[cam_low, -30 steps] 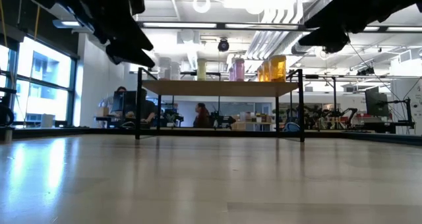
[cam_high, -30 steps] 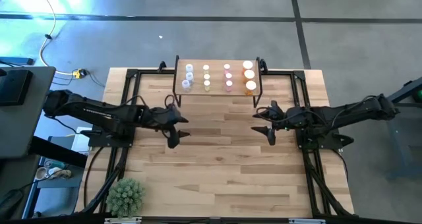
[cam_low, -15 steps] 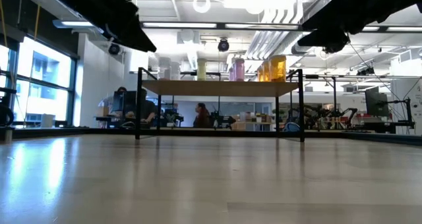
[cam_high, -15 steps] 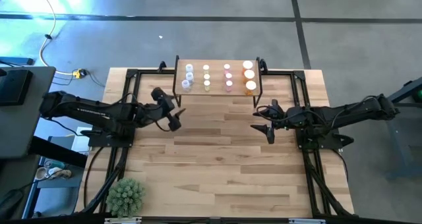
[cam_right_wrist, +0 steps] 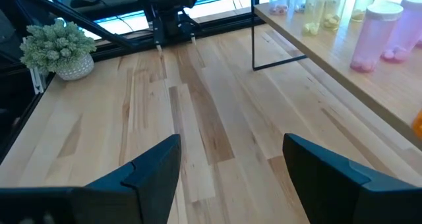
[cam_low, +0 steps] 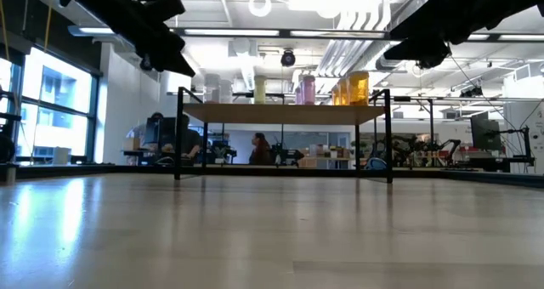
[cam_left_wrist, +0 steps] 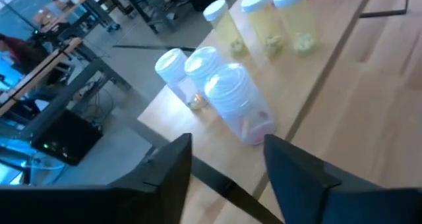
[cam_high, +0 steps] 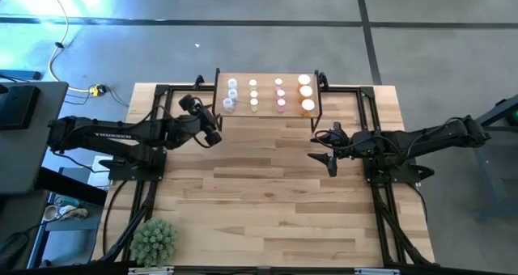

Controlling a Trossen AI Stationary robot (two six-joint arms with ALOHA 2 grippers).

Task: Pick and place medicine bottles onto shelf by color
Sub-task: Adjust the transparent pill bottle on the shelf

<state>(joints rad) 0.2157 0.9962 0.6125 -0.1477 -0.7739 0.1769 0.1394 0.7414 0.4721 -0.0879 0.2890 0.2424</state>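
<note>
The shelf (cam_high: 267, 99), a low wooden riser on black legs, stands at the table's far middle. On it stand the medicine bottles in colour rows: bluish-clear (cam_high: 231, 93), pale yellow (cam_high: 253, 93), pink (cam_high: 280, 95) and orange (cam_high: 306, 93). My left gripper (cam_high: 214, 135) hovers open just off the shelf's left end. In its wrist view the nearest bluish bottle (cam_left_wrist: 234, 99) stands beyond the fingertips and is not touched. My right gripper (cam_high: 320, 154) waits open above the table, near the shelf's right end.
A small potted plant (cam_high: 154, 241) sits at the table's near left corner. Black frame rails (cam_high: 154, 137) run along both sides of the table. Bare wood (cam_high: 267, 194) lies between the arms and toward the near edge. People sit at desks in the room behind (cam_low: 170, 140).
My left gripper has swung toward the table's far edge and the shelf's left end, rising a little. It has rolled at the wrist and now points at the bluish bottles. The bottles have stayed where they were.
</note>
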